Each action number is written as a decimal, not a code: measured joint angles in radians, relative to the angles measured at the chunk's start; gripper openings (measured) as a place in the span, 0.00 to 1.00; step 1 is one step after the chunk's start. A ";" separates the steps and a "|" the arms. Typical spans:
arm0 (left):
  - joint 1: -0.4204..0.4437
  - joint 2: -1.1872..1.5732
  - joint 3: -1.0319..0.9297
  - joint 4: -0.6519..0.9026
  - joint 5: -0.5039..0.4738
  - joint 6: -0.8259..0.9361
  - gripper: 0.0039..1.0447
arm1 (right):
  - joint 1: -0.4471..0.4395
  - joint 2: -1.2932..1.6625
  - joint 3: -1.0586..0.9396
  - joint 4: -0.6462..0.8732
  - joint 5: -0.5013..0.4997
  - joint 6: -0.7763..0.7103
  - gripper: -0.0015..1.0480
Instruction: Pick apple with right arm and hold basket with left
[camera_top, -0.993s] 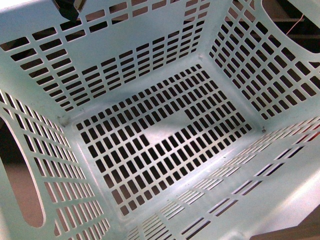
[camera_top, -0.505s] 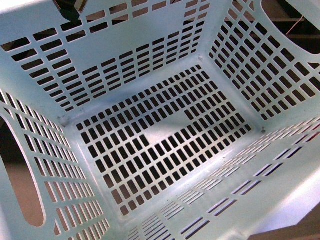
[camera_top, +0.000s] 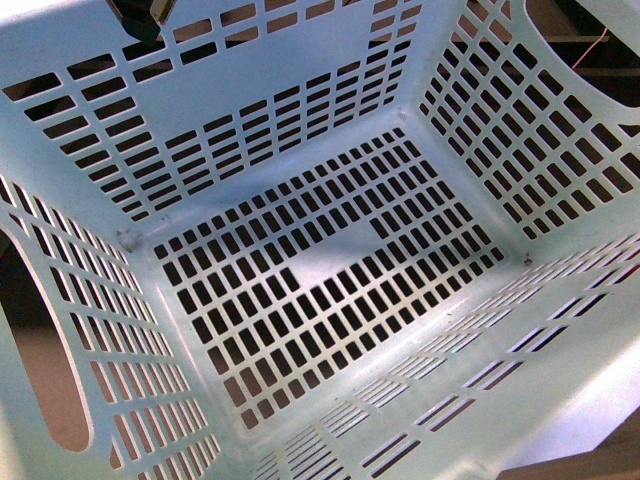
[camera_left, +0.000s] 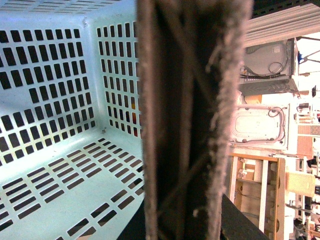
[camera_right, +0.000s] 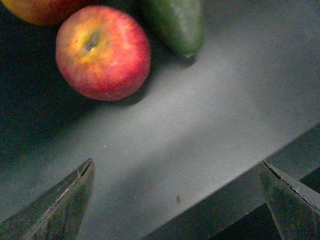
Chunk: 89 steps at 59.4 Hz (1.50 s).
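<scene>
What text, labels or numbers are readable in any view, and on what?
None readable.
The basket and apple carry no print.
In the left wrist view, the background equipment is too small and blurred to show any label.

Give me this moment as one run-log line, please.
left gripper: at basket wall, grip unclear; right gripper: open, empty; apple: on surface, untouched

The basket (camera_top: 300, 100) fills the space right before the robot, its opening tipped toward it, with the left claw (camera_top: 138, 18) at one wall's rim. On the desk (camera_right: 210, 115) the apple (camera_right: 102, 52) lies close beside two other fruits (camera_right: 175, 22), well apart from the right claw (camera_right: 177, 164).
</scene>
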 joint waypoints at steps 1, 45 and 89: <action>0.000 0.000 0.000 0.000 0.000 0.000 0.06 | 0.003 0.010 0.009 -0.003 0.000 0.000 0.91; 0.000 0.000 0.000 0.000 0.000 0.000 0.06 | 0.056 0.275 0.403 -0.146 -0.013 0.001 0.91; 0.000 0.000 0.000 0.000 0.000 0.000 0.06 | 0.052 0.272 0.369 -0.117 -0.030 -0.011 0.71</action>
